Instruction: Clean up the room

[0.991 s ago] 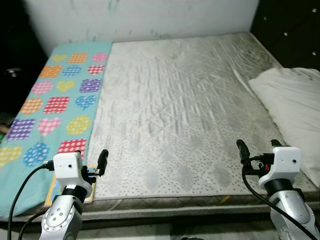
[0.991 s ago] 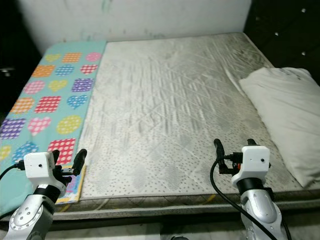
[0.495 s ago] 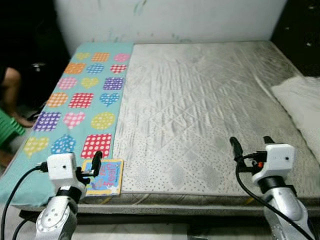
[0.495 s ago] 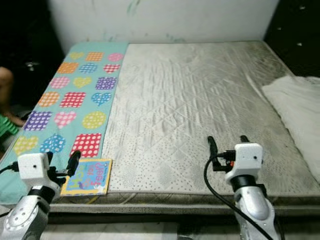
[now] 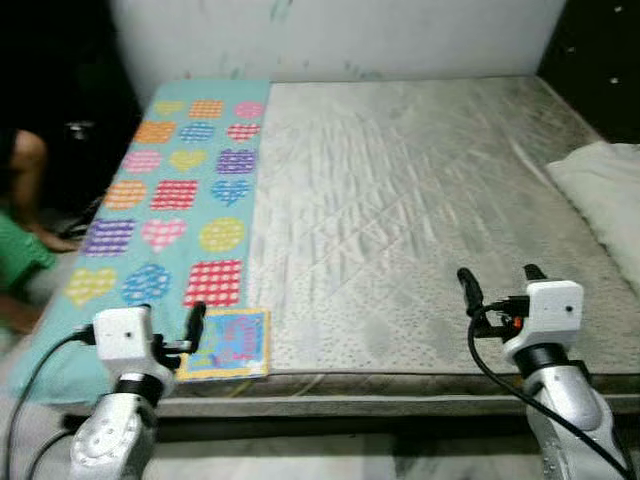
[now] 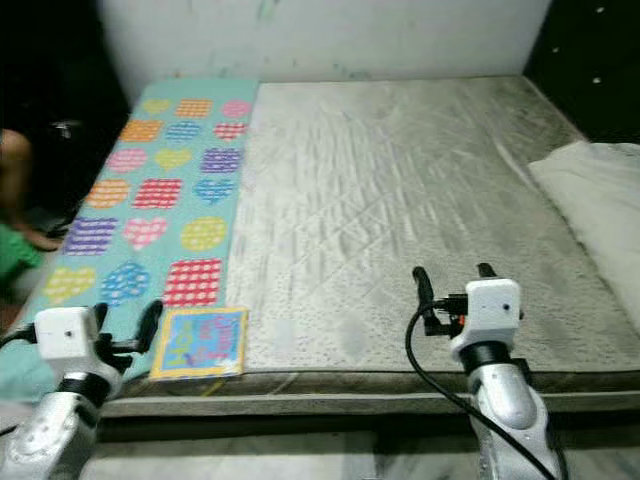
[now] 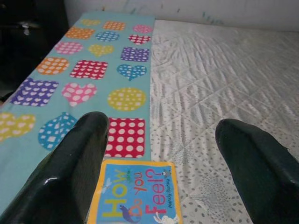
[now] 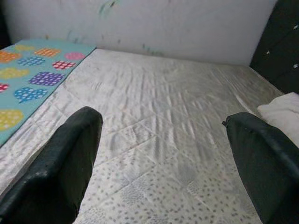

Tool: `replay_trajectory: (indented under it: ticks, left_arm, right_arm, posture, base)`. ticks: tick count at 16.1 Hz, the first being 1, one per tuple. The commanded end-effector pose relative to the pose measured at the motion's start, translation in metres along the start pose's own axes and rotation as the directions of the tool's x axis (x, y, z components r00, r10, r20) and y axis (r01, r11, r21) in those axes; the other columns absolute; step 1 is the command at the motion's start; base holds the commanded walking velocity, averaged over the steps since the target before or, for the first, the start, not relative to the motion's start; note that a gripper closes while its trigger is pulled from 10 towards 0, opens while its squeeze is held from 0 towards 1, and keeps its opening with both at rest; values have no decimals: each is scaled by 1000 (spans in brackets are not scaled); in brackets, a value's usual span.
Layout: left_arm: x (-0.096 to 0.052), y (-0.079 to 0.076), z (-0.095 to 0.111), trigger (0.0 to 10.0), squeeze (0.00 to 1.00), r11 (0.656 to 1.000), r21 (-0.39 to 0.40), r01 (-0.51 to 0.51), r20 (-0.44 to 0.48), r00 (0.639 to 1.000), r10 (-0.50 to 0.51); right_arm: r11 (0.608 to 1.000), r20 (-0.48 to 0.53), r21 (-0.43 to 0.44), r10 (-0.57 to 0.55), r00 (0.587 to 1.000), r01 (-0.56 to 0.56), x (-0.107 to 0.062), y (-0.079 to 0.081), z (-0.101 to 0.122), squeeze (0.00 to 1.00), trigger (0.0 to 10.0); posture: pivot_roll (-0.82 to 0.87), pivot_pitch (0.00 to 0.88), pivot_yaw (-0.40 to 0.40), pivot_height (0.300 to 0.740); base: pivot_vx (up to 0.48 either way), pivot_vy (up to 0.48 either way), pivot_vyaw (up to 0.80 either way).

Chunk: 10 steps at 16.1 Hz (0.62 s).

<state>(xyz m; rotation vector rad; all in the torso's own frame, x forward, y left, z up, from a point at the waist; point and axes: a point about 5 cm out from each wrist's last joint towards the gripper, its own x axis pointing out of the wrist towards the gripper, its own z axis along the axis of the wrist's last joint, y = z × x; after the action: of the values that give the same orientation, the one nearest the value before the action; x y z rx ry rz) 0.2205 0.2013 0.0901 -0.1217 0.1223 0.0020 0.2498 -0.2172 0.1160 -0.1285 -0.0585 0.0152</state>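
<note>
A small picture book [image 5: 228, 343] with a yellow border, titled "How Do You Feel?", lies flat at the near edge of the bed, where a teal blanket [image 5: 180, 190] with coloured hearts and dots meets the bare grey mattress [image 5: 400, 190]. My left gripper [image 5: 165, 330] hovers open just short of the bed edge. In the left wrist view the book [image 7: 135, 200] sits low between the two fingers [image 7: 79, 158]. My right gripper [image 5: 500, 285] is open over the mattress's near right part, holding nothing.
A white pillow [image 5: 605, 190] lies at the bed's right side. A person's limb [image 5: 25, 160] and something green [image 5: 20, 260] are at the far left beside the bed. A pale wall [image 5: 330, 35] stands behind the bed, and dark padding [image 5: 600, 50] at the back right.
The camera has shifted left and back, so the book and the bed's front edge show more fully and the person came into view. Both grippers stay open.
</note>
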Motion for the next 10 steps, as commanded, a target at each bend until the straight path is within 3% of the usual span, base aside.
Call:
replay_trajectory:
  ticks: [1,10]
  left_arm:
    - [-1,0,2,10000,0,1000,-1,7,13,1000,-7]
    - [-2,-2,3,10000,0,1000,-2,27,13,1000,-27]
  right_arm:
    - [1000,-8,-11,2,1000,-3,-1,-2,-2,0,10000]
    - [1000,-5,-19,11,1000,-11,-2,1,-3,0,10000]
  posture:
    - [-165,91,63,740]
    - [-165,100,67,740]
  base:
    - [0,0,0]
    - [290,0,0]
